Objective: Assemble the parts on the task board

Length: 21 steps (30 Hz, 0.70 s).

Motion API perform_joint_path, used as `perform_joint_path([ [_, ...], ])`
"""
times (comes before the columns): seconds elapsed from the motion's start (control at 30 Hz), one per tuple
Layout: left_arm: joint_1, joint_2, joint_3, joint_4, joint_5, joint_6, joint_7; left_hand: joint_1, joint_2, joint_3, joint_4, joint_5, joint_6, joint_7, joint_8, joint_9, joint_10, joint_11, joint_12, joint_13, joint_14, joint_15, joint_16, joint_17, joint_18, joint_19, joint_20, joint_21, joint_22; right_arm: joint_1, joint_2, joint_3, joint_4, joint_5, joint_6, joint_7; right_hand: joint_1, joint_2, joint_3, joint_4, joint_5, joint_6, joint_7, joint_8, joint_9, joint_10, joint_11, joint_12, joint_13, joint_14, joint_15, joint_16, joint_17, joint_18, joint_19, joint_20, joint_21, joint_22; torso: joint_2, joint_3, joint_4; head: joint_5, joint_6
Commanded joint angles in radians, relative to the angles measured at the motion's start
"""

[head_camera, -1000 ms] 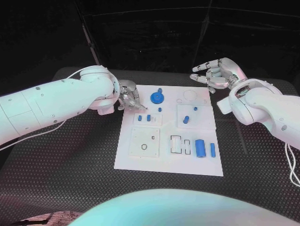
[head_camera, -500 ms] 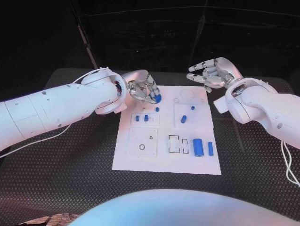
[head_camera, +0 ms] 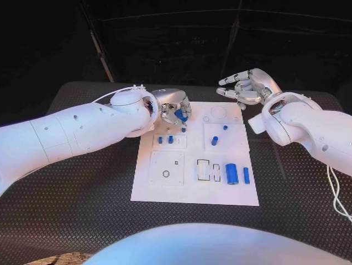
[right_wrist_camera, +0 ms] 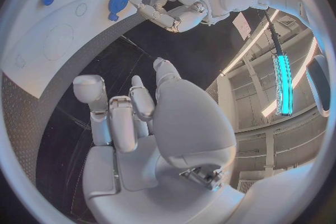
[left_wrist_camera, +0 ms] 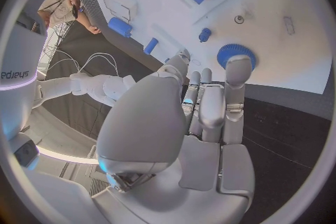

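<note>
Now over the task board (head_camera: 193,190): left hand (head_camera: 172,106) hovering above one round blue gear (head_camera: 179,115), fingers loosely apart, grasping nothing, fingertips (left_wrist_camera: 238,65) just short of that gear. Beyond the fingers, two small blue pegs (head_camera: 165,139) side by side; further off, one large blue cylinder (head_camera: 232,173) beside one slim blue bar (head_camera: 246,175). Right hand (head_camera: 250,86) raised off the board's far corner, fingers spread, empty.

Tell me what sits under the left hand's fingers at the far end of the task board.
A round blue gear lies on the task board beneath the left hand. The fingers cover part of it, so contact cannot be judged.
</note>
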Motion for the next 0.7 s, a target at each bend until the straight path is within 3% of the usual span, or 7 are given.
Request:
perform_joint_path([
  [0.03, 0.001, 0.011, 0.0, -0.014, -0.085, 0.054, 0.001, -0.009, 0.0, -0.008, 0.0, -0.002, 0.01, 0.0, -0.006, -0.009, -0.004, -0.005, -0.004, -0.009, 0.017, -0.001, 0.033, 0.031, -0.013, 0.017, 0.0, 0.038, 0.034, 0.001, 0.002, 0.001, 0.0, 0.003, 0.007, 0.01, 0.002, 0.007, -0.006, -0.001, 0.004, 0.002, 0.001, 0.005, 0.0, 0.004, -0.001, 0.001, -0.001, 0.066, -0.007, -0.004, 0.093, 0.014, -0.001, -0.005, -0.005, -0.001, -0.001, 0.0007, 0.0009, -0.001, 0.0],
  [0.27, 0.001, 0.03, -0.002, -0.035, -0.104, 0.088, -0.005, -0.008, 0.007, -0.008, -0.003, -0.001, 0.025, -0.002, -0.008, -0.023, 0.009, -0.01, -0.003, -0.022, 0.039, -0.006, 0.082, 0.078, -0.023, 0.044, -0.004, 0.1, 0.091, 0.001, 0.005, 0.001, -0.001, 0.003, 0.008, 0.011, 0.002, 0.007, -0.006, -0.001, 0.004, 0.002, 0.001, 0.005, 0.0, 0.004, -0.001, 0.001, -0.001, 0.066, -0.007, -0.004, 0.093, 0.014, -0.001, -0.005, -0.005, -0.001, -0.001, 0.0006, 0.0005, -0.001, -0.001],
  [0.7, -0.005, 0.053, -0.004, -0.062, -0.126, 0.131, -0.017, 0.0, 0.021, 0.001, -0.008, 0.0, 0.05, -0.007, -0.007, -0.035, 0.041, -0.014, -0.002, -0.033, 0.049, -0.008, 0.101, 0.09, -0.031, 0.064, -0.007, 0.15, 0.138, 0.001, 0.006, 0.001, -0.002, 0.003, 0.009, 0.01, 0.002, 0.007, -0.006, -0.001, 0.004, 0.002, 0.001, 0.005, 0.0, 0.004, -0.001, 0.001, -0.001, 0.066, -0.007, -0.004, 0.093, 0.014, -0.001, -0.005, -0.005, -0.001, -0.001, 0.0003, 0.0014, -0.005, -0.002],
])
